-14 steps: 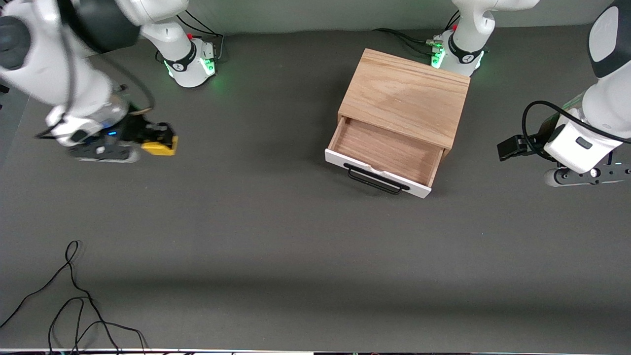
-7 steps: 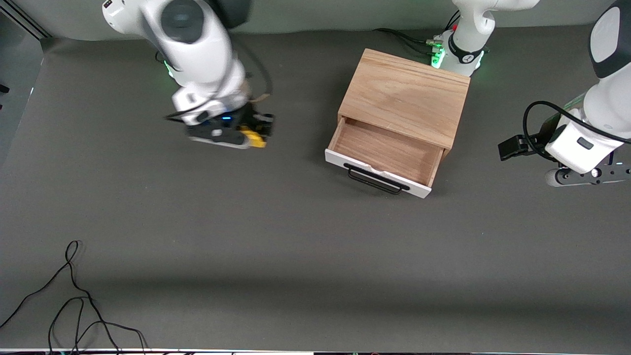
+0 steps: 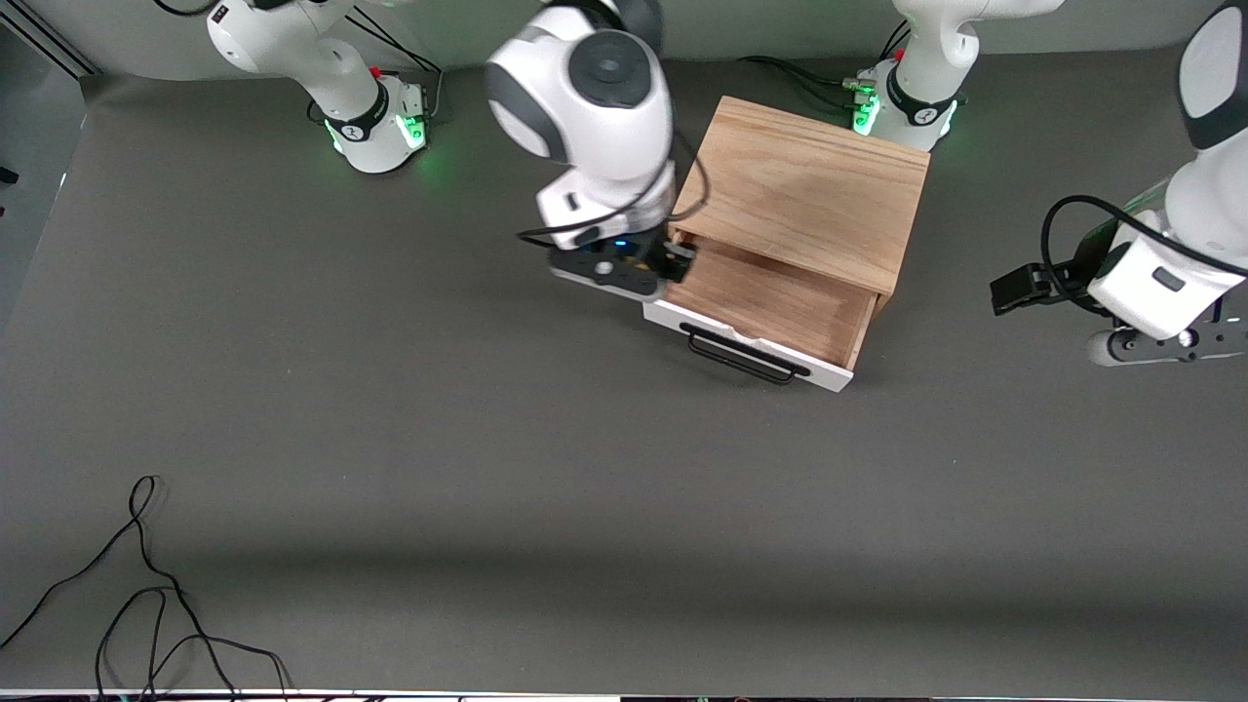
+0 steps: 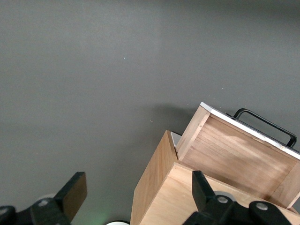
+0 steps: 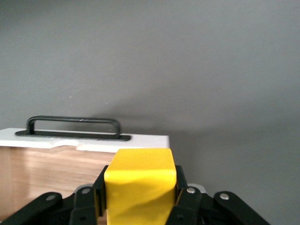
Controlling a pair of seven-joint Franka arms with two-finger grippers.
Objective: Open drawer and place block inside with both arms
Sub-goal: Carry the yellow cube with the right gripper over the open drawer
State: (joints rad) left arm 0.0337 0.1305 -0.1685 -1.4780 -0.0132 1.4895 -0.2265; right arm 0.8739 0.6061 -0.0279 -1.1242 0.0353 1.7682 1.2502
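The drawer [image 3: 770,302] stands pulled out of the cabinet [image 3: 804,190], its white front [image 3: 746,343] and black handle [image 3: 743,356] toward the front camera, its light wood floor bare where it shows. The cabinet sits on the grey table [image 3: 487,468] close to the left arm's base [image 3: 902,107]. The right arm [image 3: 595,107] reaches from its base [image 3: 375,127] across to the drawer, and the right gripper [image 3: 655,265] hangs over the drawer's corner at the right arm's end, just above the side wall. Its fingers [image 5: 185,201] are closed on the block [image 5: 139,187], pressing its two side faces; in the right wrist view the yellow cube sits square between them, with the drawer's white front [image 5: 84,140] and handle [image 5: 72,127] to its upper left and the wood interior [image 5: 51,173] to one side. In the front view the block is almost wholly hidden under the gripper body. The left arm [image 3: 1204,146] waits toward its own end of the table, well apart from the cabinet, with the left gripper [image 3: 1165,341] up over bare table. In the left wrist view its fingers [image 4: 72,192] are spread wide with nothing between them, and the open drawer [image 4: 234,154] and cabinet top [image 4: 183,197] show past them. A loose black cable [image 3: 146,604] lies on the table near the front camera, at the right arm's end.
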